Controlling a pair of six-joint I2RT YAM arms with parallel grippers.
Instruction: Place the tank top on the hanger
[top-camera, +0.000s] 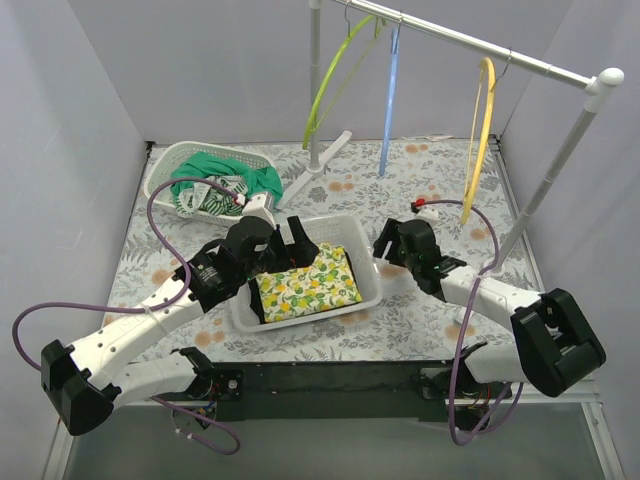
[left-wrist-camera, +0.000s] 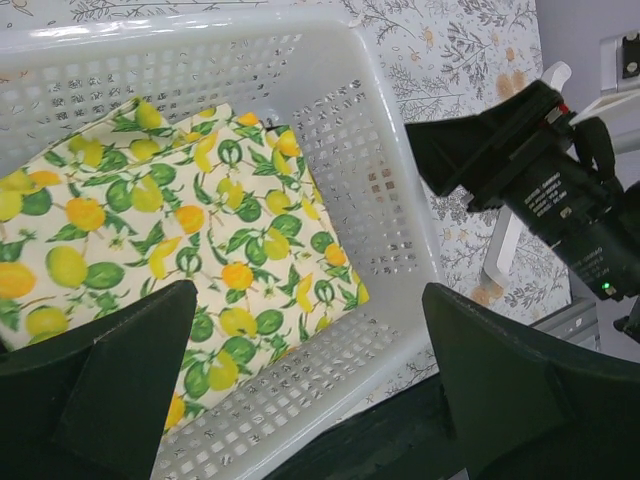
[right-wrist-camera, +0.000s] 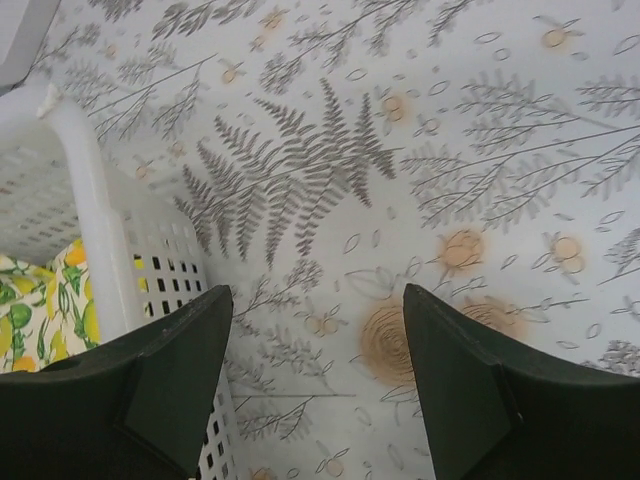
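Note:
The green-and-white striped tank top (top-camera: 205, 200) lies in the oval white basket (top-camera: 165, 168) at the back left, next to a plain green cloth (top-camera: 240, 175). The yellow hanger (top-camera: 481, 135) hangs from the rail (top-camera: 470, 45) at the right. My left gripper (top-camera: 283, 252) is open and empty over the rectangular white basket (top-camera: 365, 262), above the lemon-print cloth (top-camera: 305, 283); in the left wrist view it (left-wrist-camera: 305, 385) hovers over that basket's wall (left-wrist-camera: 370, 170). My right gripper (top-camera: 388, 243) is open and empty, low over the tablecloth just right of that basket, as the right wrist view (right-wrist-camera: 318, 375) shows.
A lime-green hanger (top-camera: 335, 75) and a light blue hanger (top-camera: 390, 95) hang on the rail's left part. The rack's white post (top-camera: 316, 85) and foot stand at the back centre; its slanted leg (top-camera: 550, 175) runs down the right. Grey walls enclose the table.

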